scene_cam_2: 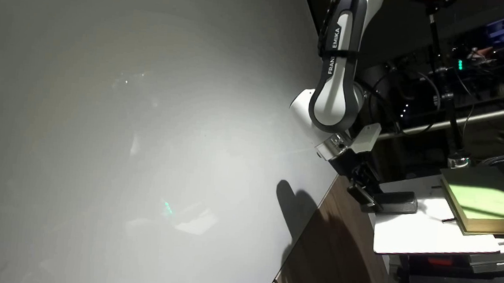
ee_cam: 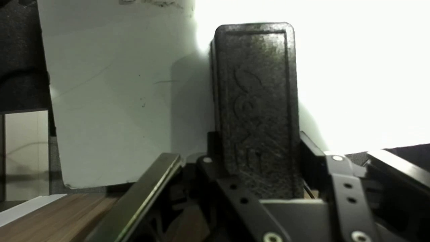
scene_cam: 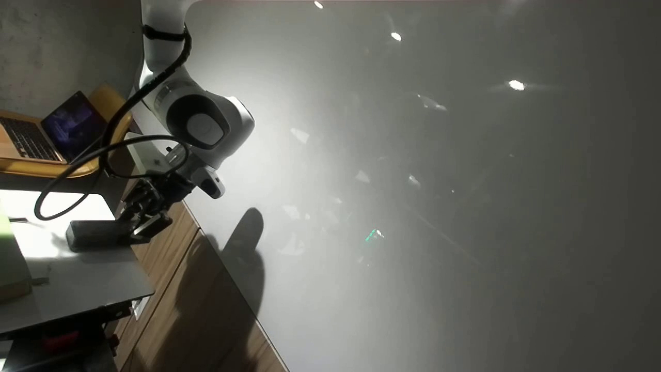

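Observation:
A dark grey rectangular block (ee_cam: 258, 77) with rounded corners and a raised rim fills the middle of the wrist view. My gripper (ee_cam: 262, 144) is shut on its near end, one black finger along each long side. Both exterior views show the same block (scene_cam: 95, 235) (scene_cam_2: 400, 203) sticking out from the gripper (scene_cam: 142, 227) (scene_cam_2: 370, 201) over a white panel (scene_cam: 98, 281) (scene_cam_2: 427, 242). A shadow falls on the panel beside the block; whether the two touch I cannot tell. The fingers hide the block's near end.
A thick book-like object with a green top (scene_cam_2: 491, 202) sits on the panel past the block. Wood boards (scene_cam: 170, 268) border a large glossy white surface (scene_cam: 413, 155). A laptop (scene_cam: 75, 126) is on a yellow chair (scene_cam: 103, 106). A black cable (scene_cam: 46, 191) loops off the arm.

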Motion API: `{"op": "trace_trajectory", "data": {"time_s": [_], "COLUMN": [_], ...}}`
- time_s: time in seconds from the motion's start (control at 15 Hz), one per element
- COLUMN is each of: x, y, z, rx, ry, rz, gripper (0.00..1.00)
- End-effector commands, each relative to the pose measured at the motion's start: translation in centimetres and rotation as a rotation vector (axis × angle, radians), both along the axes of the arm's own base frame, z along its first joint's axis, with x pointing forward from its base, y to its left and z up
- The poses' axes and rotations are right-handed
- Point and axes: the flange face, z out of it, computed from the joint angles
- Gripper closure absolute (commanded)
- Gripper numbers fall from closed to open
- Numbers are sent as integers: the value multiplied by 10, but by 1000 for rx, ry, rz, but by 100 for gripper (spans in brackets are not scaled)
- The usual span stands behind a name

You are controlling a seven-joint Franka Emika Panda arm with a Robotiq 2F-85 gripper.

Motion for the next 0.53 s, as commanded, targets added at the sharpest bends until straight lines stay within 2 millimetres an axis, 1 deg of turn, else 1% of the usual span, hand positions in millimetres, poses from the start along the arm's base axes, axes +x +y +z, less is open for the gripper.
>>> {"op": "trace_trajectory", "data": {"time_s": [0.0, 0.07, 0.13, 0.2, 0.27, 0.33, 0.47], "x": [1, 2, 2, 2, 2, 2, 3], "y": [-2, -2, -2, -2, -2, -1, -1], "z": [3, 4, 5, 5, 6, 6, 7], "rx": [26, 26, 26, 26, 25, 23, 22], "ry": [13, 9, 7, 5, 3, 2, 0], "rz": [11, 13, 13, 16, 18, 20, 21], "gripper": [69, 19, 17, 11, 3, 0, 0]}}
